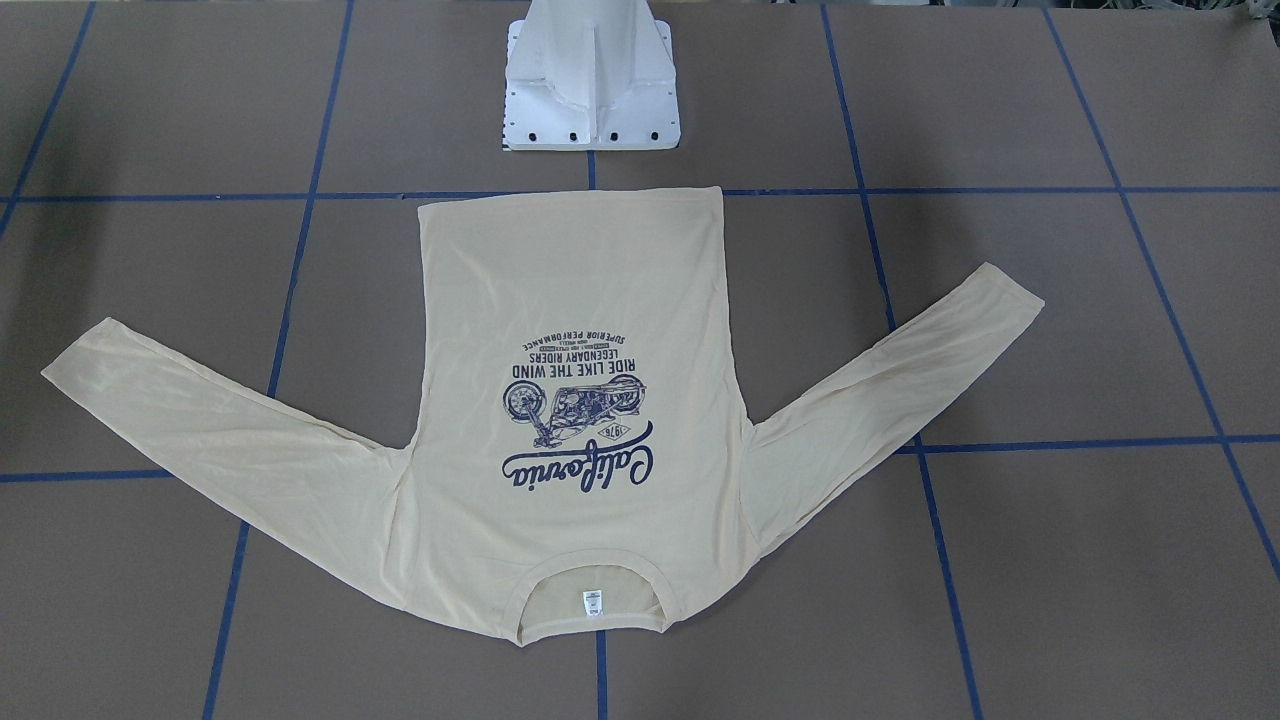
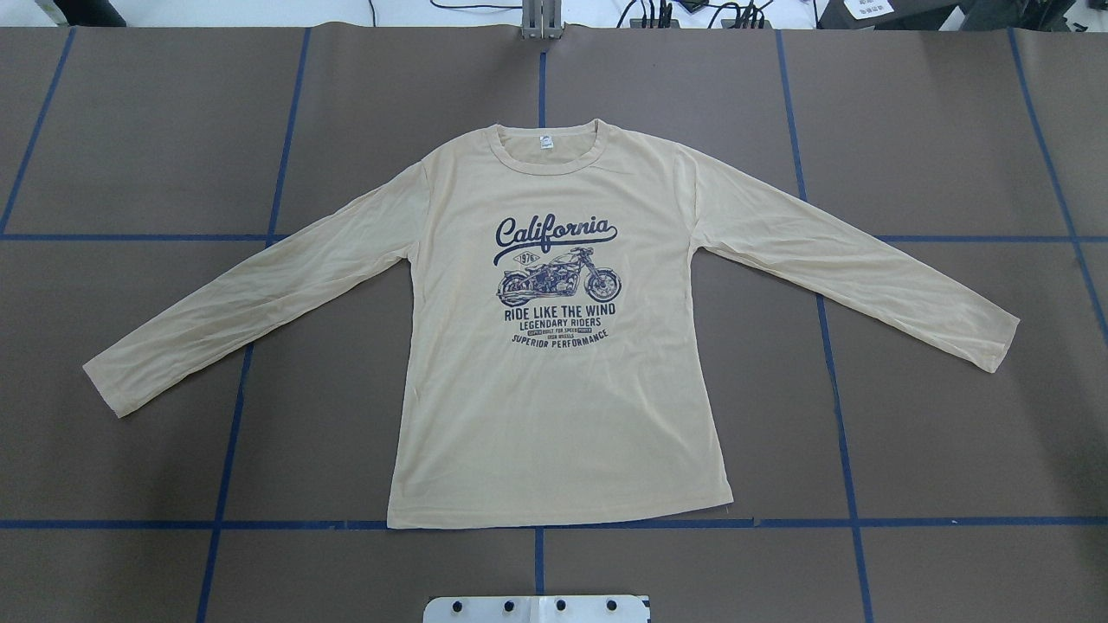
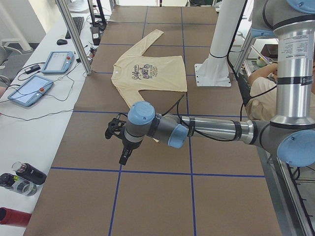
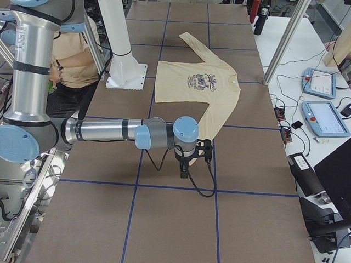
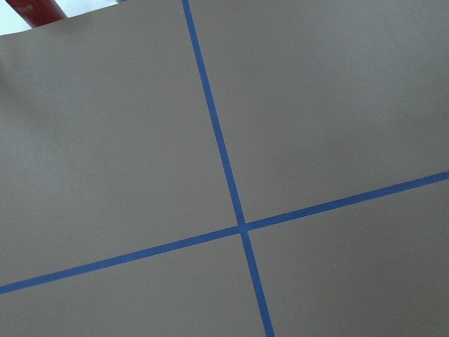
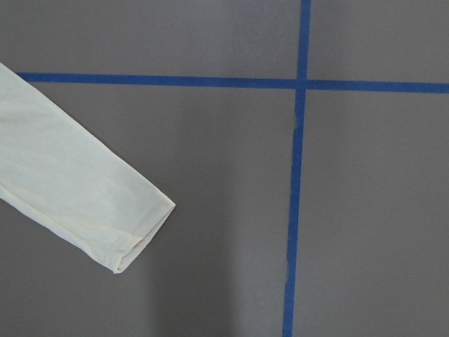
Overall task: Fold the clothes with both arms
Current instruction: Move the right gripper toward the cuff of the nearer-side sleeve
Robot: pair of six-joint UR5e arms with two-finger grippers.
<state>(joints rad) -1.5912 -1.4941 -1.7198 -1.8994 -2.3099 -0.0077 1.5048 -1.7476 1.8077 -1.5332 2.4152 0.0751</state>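
Shirt [image 2: 554, 407] lies flat, print up, mid-table [image 2: 952, 433]. Its collar [image 2: 545, 156] is on the far side from the robot, its hem by the white pedestal [image 1: 590, 90]. Both sleeves are spread out diagonally, nothing folded yet.

L arm [image 3: 211, 130] reaches high over the table at its own end. L gripper [image 3: 123, 157] points down beyond the sleeve end, and its wrist cam sees mostly brown surface and crossed blue tape [image 5: 224, 168].

R arm [image 4: 104, 131] mirrors it, with R gripper [image 4: 184, 172] hanging near the other cuff [image 6: 133, 232], not touching.

Fingers on both: can't tell if open or closed from these side angles.
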